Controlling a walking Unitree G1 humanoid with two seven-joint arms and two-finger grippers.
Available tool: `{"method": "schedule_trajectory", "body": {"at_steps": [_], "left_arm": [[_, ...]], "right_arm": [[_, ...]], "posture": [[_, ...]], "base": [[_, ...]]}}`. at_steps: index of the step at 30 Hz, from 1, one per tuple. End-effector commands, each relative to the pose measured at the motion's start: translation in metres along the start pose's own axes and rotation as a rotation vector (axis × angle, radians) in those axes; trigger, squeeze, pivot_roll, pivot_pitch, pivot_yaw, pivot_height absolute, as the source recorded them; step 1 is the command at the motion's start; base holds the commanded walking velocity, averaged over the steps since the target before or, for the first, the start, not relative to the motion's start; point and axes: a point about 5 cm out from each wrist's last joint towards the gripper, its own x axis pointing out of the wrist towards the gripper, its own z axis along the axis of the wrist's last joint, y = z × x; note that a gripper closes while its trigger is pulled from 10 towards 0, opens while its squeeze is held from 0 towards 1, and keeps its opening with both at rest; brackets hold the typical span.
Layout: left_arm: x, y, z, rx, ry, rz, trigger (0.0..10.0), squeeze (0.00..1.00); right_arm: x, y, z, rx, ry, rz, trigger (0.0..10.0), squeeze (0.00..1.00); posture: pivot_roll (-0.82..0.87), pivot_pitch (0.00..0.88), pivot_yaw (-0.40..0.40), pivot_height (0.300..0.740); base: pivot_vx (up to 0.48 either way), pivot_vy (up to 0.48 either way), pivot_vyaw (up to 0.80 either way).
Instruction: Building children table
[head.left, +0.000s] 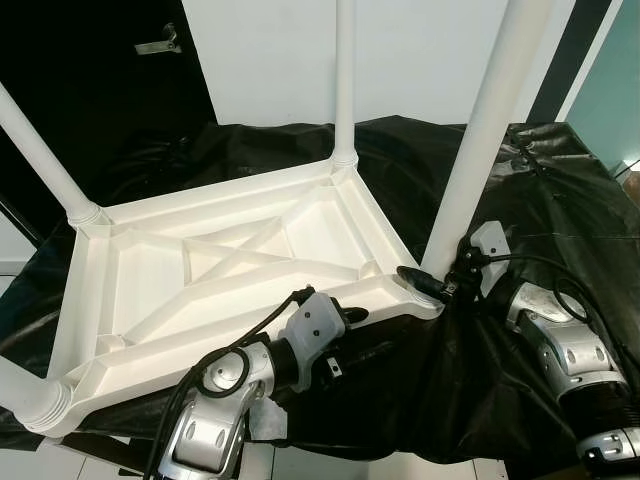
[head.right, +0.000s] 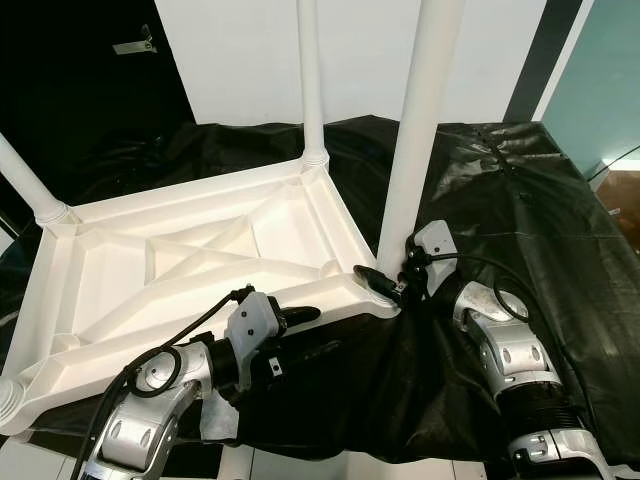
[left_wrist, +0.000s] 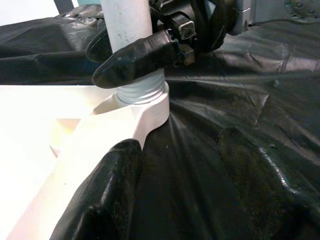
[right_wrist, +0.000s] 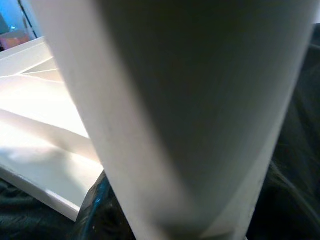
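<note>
A white plastic table top (head.left: 150, 270) lies upside down on a black sheet. White legs stand up from its corners: one at the far left (head.left: 40, 150), one at the back (head.left: 345, 80), and one at the near left (head.left: 25, 395). At the near right corner my right gripper (head.left: 432, 278) is shut around the base of the thick leg (head.left: 485, 130), one finger (left_wrist: 135, 57) crossing its front. The leg's grey threaded end (left_wrist: 142, 92) sits in the corner socket. My left gripper (head.left: 345, 325) is open at the table's near rim, with one finger (left_wrist: 100, 200) lying against the rim.
The black sheet (head.left: 560, 190) covers the whole work surface and hangs over its near edge. Behind it are a white wall and a dark panel (head.left: 90, 70) on the left. Cables run along both forearms.
</note>
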Motion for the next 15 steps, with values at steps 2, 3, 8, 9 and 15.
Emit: {"method": "schedule_trajectory", "body": {"at_steps": [2, 3, 8, 9, 15], "left_arm": [[-0.001, 0.009, -0.003, 0.002, 0.014, 0.185, 10.0, 0.00], [-0.001, 0.009, -0.003, 0.001, 0.012, 0.186, 10.0, 0.00], [0.000, 0.007, -0.002, -0.003, 0.004, 0.174, 10.0, 0.00], [0.001, 0.006, -0.002, -0.003, 0.003, 0.171, 10.0, 0.00], [0.000, 0.008, -0.002, 0.003, 0.003, 0.164, 10.0, 0.00]], "right_arm": [[-0.003, 0.001, -0.005, 0.004, 0.013, -0.046, 0.0, 0.00], [-0.004, -0.001, -0.009, -0.016, 0.040, -0.138, 9.6, 0.00], [-0.007, 0.000, -0.017, -0.008, 0.065, -0.380, 10.0, 0.00], [-0.008, 0.002, -0.018, 0.022, 0.067, -0.426, 10.0, 0.00], [-0.008, 0.011, -0.024, 0.092, 0.073, -0.615, 10.0, 0.00]], "posture": [[-0.06, 0.014, 0.014, 0.740], [-0.06, 0.014, 0.014, 0.740], [-0.07, 0.015, 0.023, 0.740], [-0.07, 0.013, 0.024, 0.740], [-0.07, 0.015, 0.029, 0.740]], "base": [[0.000, 0.000, 0.00], [0.000, 0.000, 0.00], [0.000, 0.000, 0.00], [0.000, 0.000, 0.00], [0.000, 0.000, 0.00]]}}
